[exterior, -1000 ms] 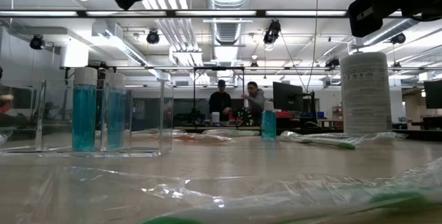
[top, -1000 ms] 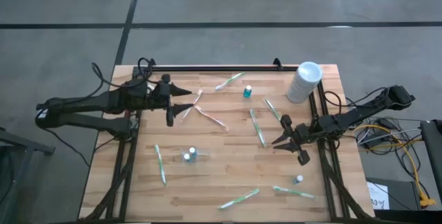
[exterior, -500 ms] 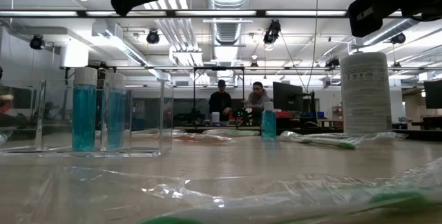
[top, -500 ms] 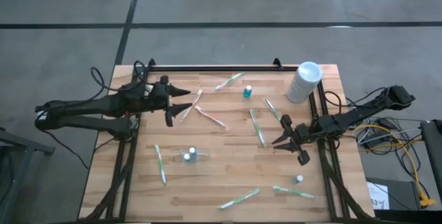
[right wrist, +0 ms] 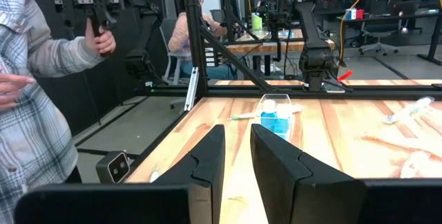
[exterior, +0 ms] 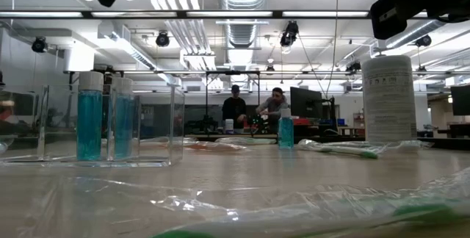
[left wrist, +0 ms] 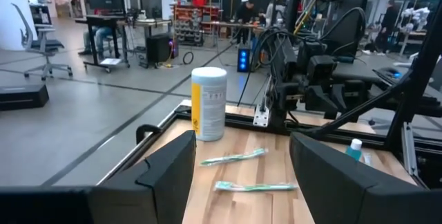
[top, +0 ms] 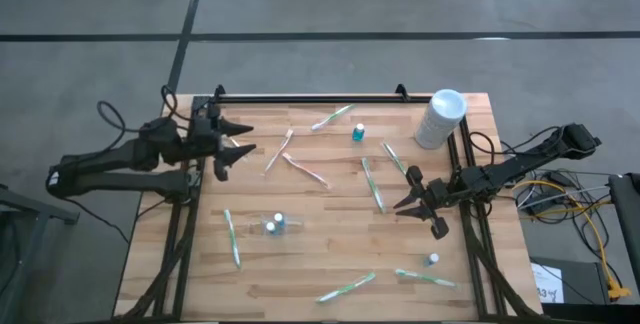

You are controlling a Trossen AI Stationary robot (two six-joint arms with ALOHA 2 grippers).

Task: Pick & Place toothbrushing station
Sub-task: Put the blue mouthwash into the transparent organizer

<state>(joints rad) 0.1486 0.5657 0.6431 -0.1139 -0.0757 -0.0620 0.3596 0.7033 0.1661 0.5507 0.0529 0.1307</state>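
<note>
Wooden table [top: 330, 254], slatted, carrying the station's loose stock.

Item: wrapped toothbrushes, lying scattered. One [top: 373, 184] is lying just beside the right pincer; two [top: 304, 169] are lying close together near the left pincer; others are resting along the near edge [top: 346, 287] and the far edge [top: 332, 117].

Item: small blue-filled bottles. One [top: 358, 132] is standing near the far edge; two are sitting inside a clear holder [top: 274, 226] at mid-table; a small capped one [top: 433, 260] is standing near the right front corner.

Item: white canister [top: 441, 118], upright at the far right corner.

Item: left pincer [top: 236, 136], hanging over the table's left edge with fingers spread wide and nothing between them.

Item: right pincer [top: 412, 196], hovering over the right side; the right wrist view is showing its fingers [right wrist: 207, 156] standing a narrow gap apart, gripping nothing.

Handling note, as a judgement: no article is being carried, so the step in hand is looking like an approach to a first pick. A flat, film-wrapped toothbrush is likely calling for a descent straight over its middle, fingers straddling the handle crosswise and closing low against the wood, so the slippery wrap is not sliding out. The close pair is best being taken one piece at a time.
</note>
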